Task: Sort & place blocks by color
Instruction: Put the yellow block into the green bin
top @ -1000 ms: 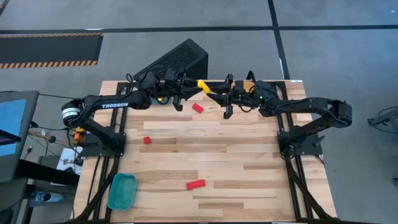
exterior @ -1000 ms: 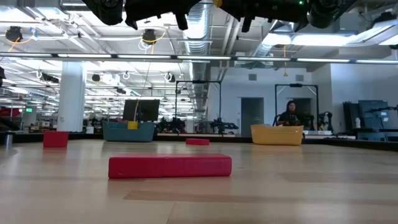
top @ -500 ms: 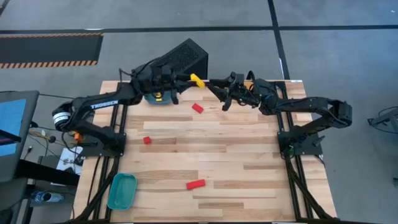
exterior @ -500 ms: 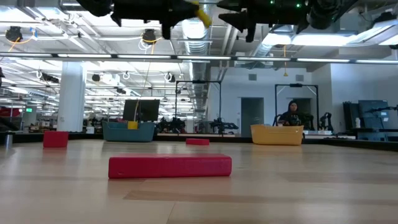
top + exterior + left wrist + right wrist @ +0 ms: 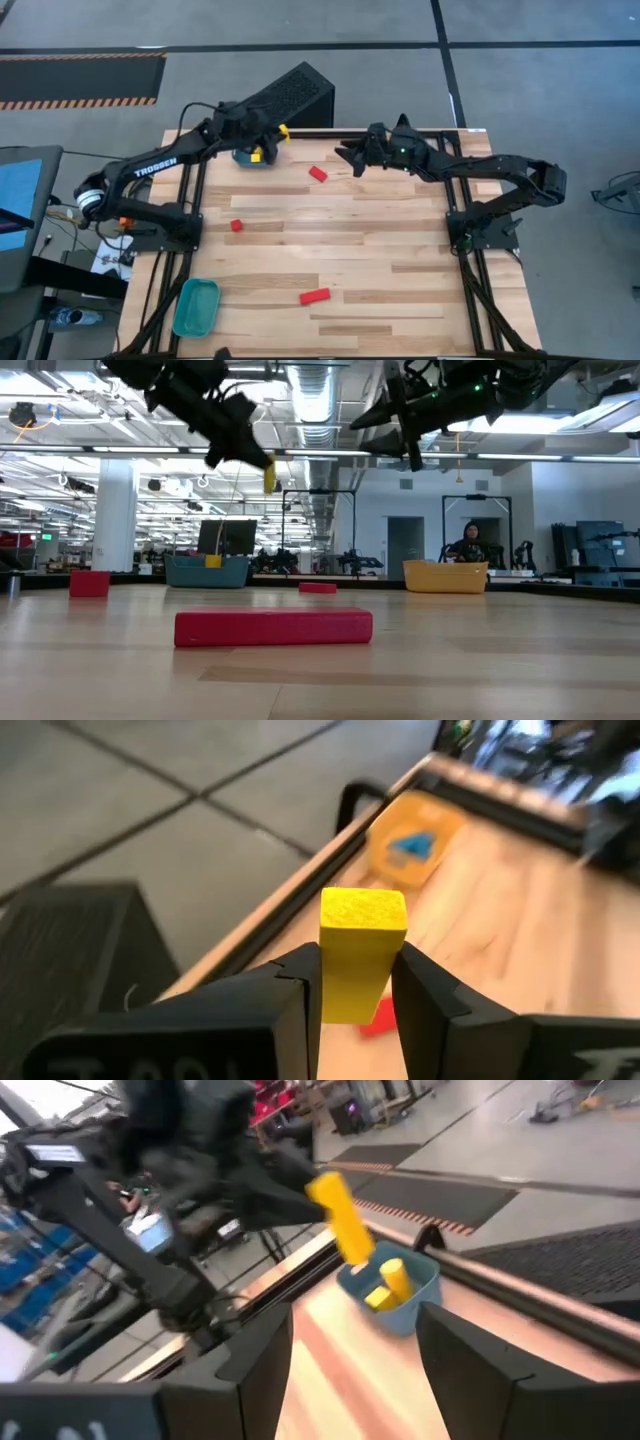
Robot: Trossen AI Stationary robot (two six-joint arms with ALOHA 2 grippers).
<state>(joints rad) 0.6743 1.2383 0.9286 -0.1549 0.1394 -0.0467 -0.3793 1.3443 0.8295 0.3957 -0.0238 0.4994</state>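
My left gripper (image 5: pixel 274 136) is near the table's far edge, just right of the blue bin (image 5: pixel 243 158), and is shut on a yellow bar (image 5: pixel 283 130). Yellow blocks (image 5: pixel 388 1285) lie inside the blue bin (image 5: pixel 412 1308). My right gripper (image 5: pixel 350 156) hovers open to the right of it, touching nothing; its fingers (image 5: pixel 262 1365) frame the bin from a distance. Red blocks lie flat on the table: one (image 5: pixel 318 173) near the far middle, a small cube (image 5: pixel 237 225) at the left, and a bar (image 5: pixel 314 296) near the front. My left gripper pinches the yellow bar (image 5: pixel 360 982) between its two fingers (image 5: pixel 302 990), which lie across its long side faces. The bar's square free end (image 5: pixel 363 908) sticks out past the fingertips. In the low view the bar (image 5: pixel 269 475) hangs clear in the air, nearly upright, below the slanting gripper.
An orange bin (image 5: pixel 411 844) holding a blue block stands at the far edge under my right arm. A teal bin (image 5: pixel 195 306) sits at the near left corner. A black box (image 5: pixel 287 95) stands just beyond the far edge. Bare wood lies in the table's middle.
My left gripper has carried the yellow bar from the far middle toward the table's left, to just right of the blue bin, tipping so the bar now hangs nearly upright. My right gripper has drawn away from the bar and now stands apart from it.
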